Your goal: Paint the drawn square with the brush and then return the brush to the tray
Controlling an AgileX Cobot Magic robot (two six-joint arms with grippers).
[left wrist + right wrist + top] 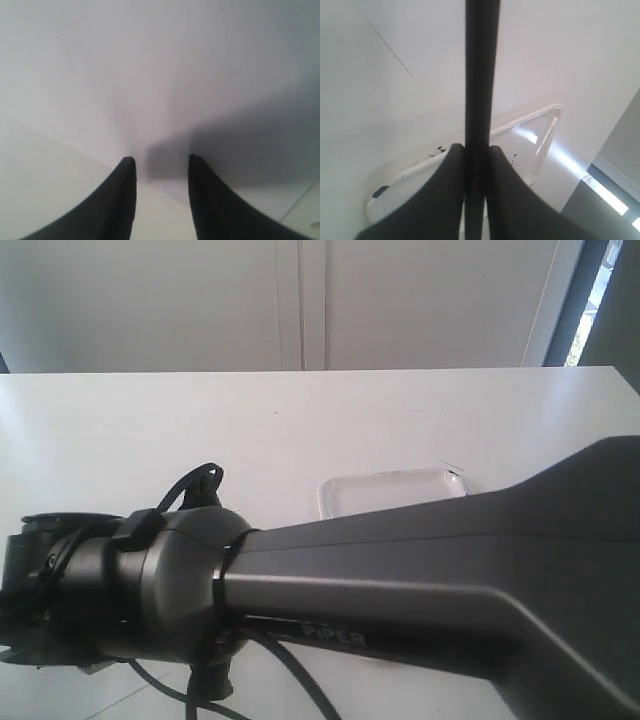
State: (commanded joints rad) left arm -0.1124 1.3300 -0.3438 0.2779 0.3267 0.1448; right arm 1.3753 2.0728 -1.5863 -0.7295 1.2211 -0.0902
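Black brush [481, 75] handle being pinched over the tray [547, 131]; drawn square not showing.
Exterior view: a dark arm [400, 580] is stretching across in front of the tray and hiding the right gripper, with the left one out of view, so finger state cannot be told there; only part of the tray is showing on the white table [150, 430]. Left wrist view: the left gripper [161, 159] is hanging with fingers spread, nothing between them, no tray in sight. Right wrist view: the right gripper [476, 148] is clamping the handle between both fingers, the handle running past the fingertips and across the tray's rim; bristles out of view. Judgement: whether loading or returning, the brush should be going down slowly inside the rim, with the pinch let go only once it is resting on the tray.
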